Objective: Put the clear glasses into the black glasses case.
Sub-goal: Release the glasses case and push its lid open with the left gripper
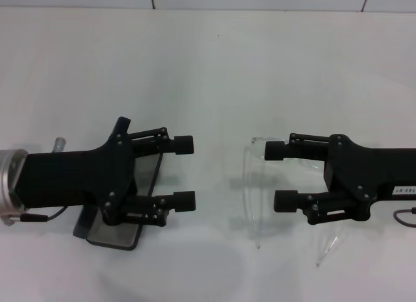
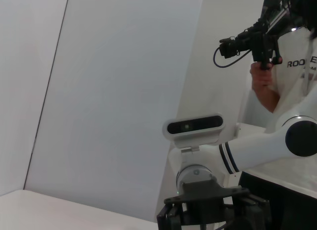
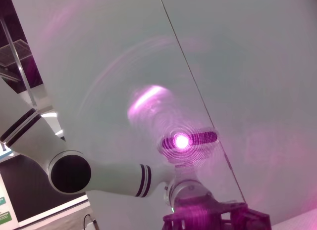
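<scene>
- The left gripper point(image 1: 184, 173) and the right gripper point(image 1: 275, 175) are closest to the head camera. They are black, hard and boxy, with small screws. They point at each other over the white table point(image 1: 208, 62).
- The left gripper's two fingers are spread wide, with nothing between them. The right gripper's two fingers are spread wide too, and they hold nothing.
- The black glasses case point(image 1: 123, 234) lies flat on the table, right under the left gripper. It is dull black with round corners, and it is open, so the pale grey inside shows. The arm hides most of it.
- The clear glasses point(image 1: 247, 185) lie on the table at the tips of the right gripper. They are see-through plastic, thin and curved. One long thin arm of the glasses pokes out from below the gripper, toward the near edge.
- The table is smooth and plain. There is a bare strip between the two grippers, and lots of bare room on the far side up to the wall.
- The head view alone shows the glasses and the case.
- The left wrist view shows the other arm's gripper point(image 2: 213, 210), a white arm and a person point(image 2: 277, 67) holding a camera.
- The right wrist view shows a white arm and a bright pink glare.
</scene>
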